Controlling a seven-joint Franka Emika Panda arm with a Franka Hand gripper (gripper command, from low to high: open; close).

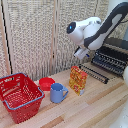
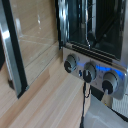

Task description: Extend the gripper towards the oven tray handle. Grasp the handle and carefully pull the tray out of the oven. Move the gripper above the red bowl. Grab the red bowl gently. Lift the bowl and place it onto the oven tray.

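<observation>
The oven (image 1: 116, 49) stands at the exterior view's right on the wooden table, with the wire tray (image 1: 110, 63) showing at its front. The glass door flap (image 1: 94, 73) lies open below it. The tray handle is too blurred to pick out. My gripper (image 1: 81, 52) hangs in the air just off the oven's left side, above the door flap's end and holding nothing I can see. Its fingers do not show in the wrist view, which looks at the oven (image 2: 92, 35) front and its knobs (image 2: 89, 73). The red bowl (image 1: 46, 83) sits on the table far to the left.
A blue mug (image 1: 57, 93) stands next to the red bowl. An orange snack box (image 1: 78, 79) stands upright between the mug and the oven. A large red wire basket (image 1: 20, 96) fills the front left. A cable (image 2: 85, 100) runs below the knobs. Slatted screens stand behind the table.
</observation>
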